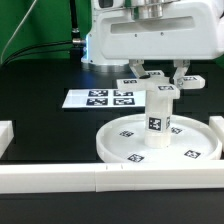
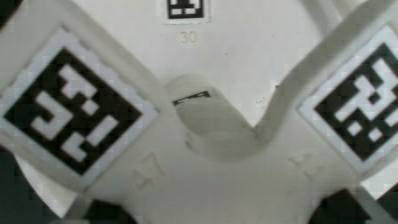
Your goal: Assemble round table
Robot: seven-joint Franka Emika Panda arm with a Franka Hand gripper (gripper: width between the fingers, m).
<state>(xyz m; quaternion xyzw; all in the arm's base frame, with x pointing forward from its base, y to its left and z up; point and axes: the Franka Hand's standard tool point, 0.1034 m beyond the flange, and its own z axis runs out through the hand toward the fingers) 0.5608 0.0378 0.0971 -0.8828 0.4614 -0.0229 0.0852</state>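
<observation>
Four tags on marker board (image 1: pixel 103 98), unreadable

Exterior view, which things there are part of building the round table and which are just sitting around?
Job:
round disc
cylinder post standing on it
cross-shaped piece at the gripper

Just there:
marker board
border rails

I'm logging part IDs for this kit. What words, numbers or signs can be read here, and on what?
"30", faint and raised, only roughly legible: on the round disc in the wrist view, below a tag.
Black-and-white square tags, patterns only, no letters: on the cross-shaped piece, the post, the round disc and the marker board.
No brand or other words are readable.
</observation>
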